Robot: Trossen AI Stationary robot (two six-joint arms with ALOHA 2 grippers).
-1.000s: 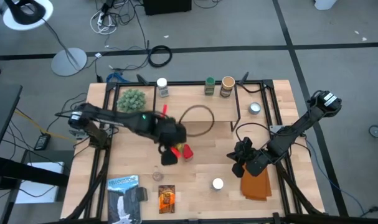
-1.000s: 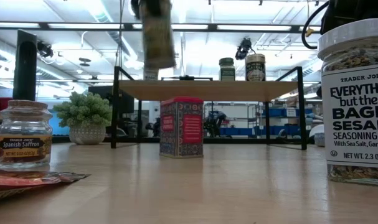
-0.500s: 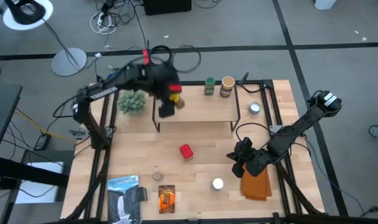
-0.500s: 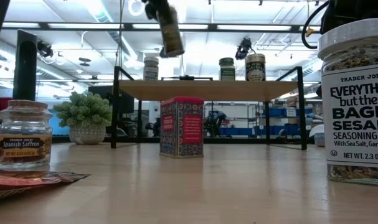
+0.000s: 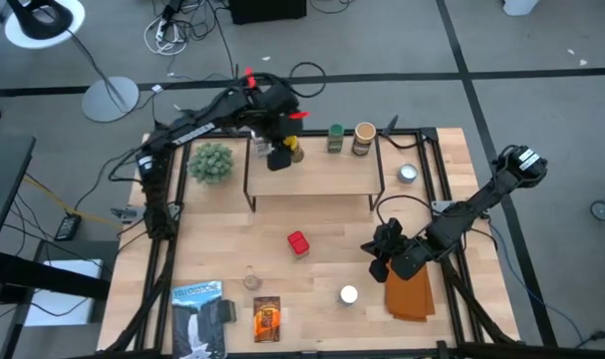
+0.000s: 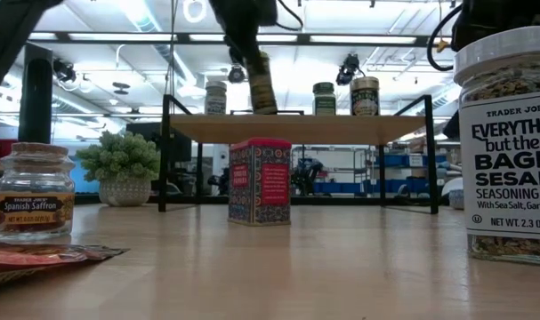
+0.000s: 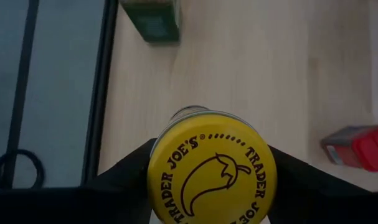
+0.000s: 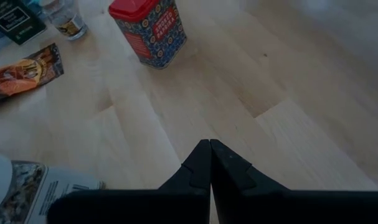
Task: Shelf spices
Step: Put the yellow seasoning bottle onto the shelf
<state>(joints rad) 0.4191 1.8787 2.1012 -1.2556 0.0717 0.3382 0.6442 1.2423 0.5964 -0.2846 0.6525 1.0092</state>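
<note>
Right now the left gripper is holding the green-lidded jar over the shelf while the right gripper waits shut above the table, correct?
Not quite: the jar in the left gripper has a yellow lid, not green, as the left wrist view shows. The rest holds: it is over the shelf, and the right gripper waits shut above the table.

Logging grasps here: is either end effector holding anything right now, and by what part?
The left end effector grips the yellow-lidded jar near its lid, over the shelf. The right end effector is shut, empty.
</note>
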